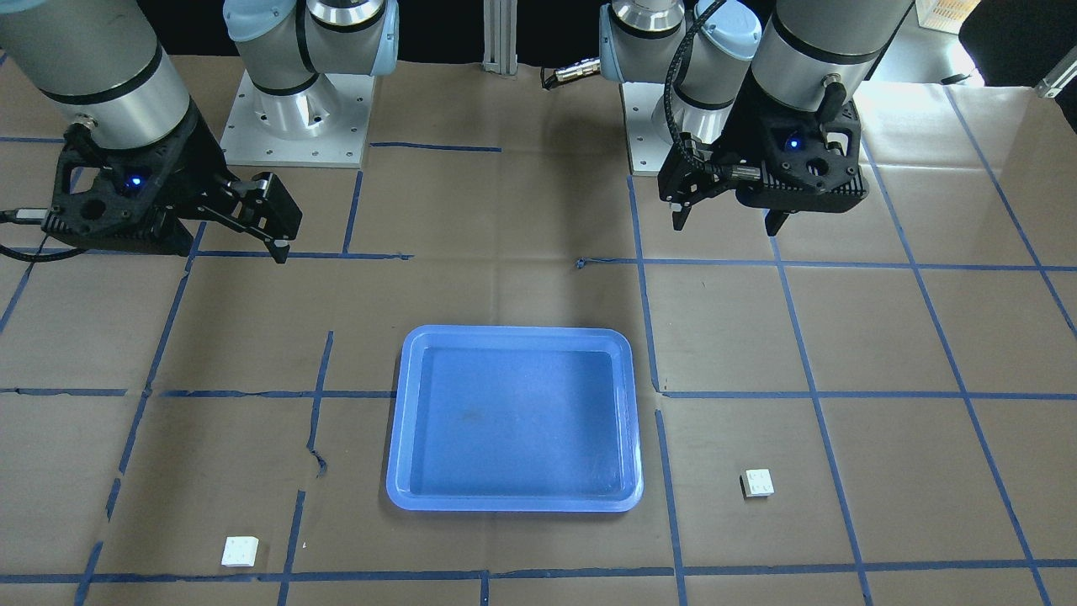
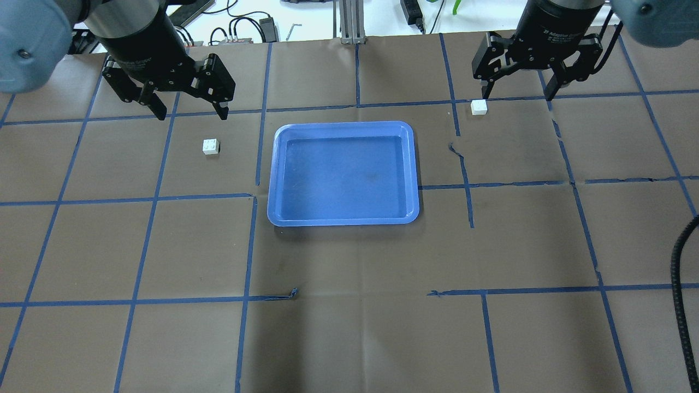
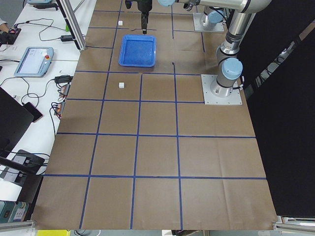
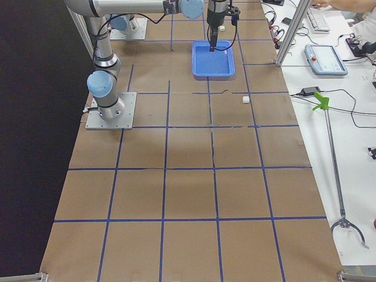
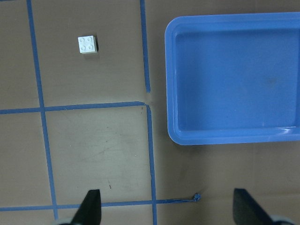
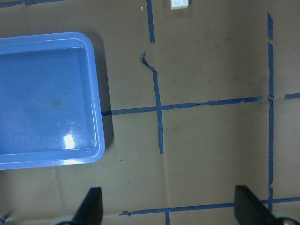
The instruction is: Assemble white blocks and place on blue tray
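The blue tray [image 2: 343, 221] lies empty mid-table; it also shows in the front view [image 1: 513, 503]. One white block [image 2: 211, 146] sits studs up on the table left of the tray, and it also shows in the front view [image 1: 757, 483] and the left wrist view [image 5: 87, 45]. The other white block [image 2: 479, 107] sits right of the tray, also in the front view [image 1: 240, 551] and at the top edge of the right wrist view [image 6: 180, 3]. My left gripper [image 2: 191, 114] is open and empty, above the table. My right gripper [image 2: 517, 95] is open and empty, also raised.
Brown paper with a blue tape grid [image 2: 256, 164] covers the table; the tape is torn in places [image 2: 461, 158]. The arm bases [image 1: 294, 118] stand on metal plates at the robot's edge. Desks with cables and a teach pendant [image 3: 33, 60] line the far side.
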You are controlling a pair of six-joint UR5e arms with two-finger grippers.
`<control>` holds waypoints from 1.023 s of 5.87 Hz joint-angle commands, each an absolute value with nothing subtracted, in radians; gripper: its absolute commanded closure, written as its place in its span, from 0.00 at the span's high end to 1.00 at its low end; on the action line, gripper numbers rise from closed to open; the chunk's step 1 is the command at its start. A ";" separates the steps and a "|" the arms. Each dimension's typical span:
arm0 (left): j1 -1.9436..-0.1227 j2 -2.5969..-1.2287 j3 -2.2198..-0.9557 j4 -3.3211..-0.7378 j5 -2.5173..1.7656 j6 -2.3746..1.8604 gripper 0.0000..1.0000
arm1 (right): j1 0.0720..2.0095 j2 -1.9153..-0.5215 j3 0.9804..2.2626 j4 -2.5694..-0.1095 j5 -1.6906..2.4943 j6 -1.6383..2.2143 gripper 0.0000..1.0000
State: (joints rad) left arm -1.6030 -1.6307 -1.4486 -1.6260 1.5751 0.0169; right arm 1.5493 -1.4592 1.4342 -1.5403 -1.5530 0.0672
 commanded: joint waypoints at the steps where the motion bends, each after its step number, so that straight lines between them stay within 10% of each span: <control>1: -1.601 -1.625 -1.453 -1.628 1.575 0.018 1.00 | 1.549 -1.469 1.431 -1.540 -1.552 0.077 1.00; 6: -1.452 -1.666 -1.479 -1.597 1.574 0.180 1.00 | 1.537 -1.441 1.433 -1.560 -1.546 -0.683 1.00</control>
State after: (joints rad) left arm -1.5087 -1.6358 -1.4725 -1.6104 1.5736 0.1045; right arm 1.5399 -1.4536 1.4309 -1.5457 -1.5417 -0.3928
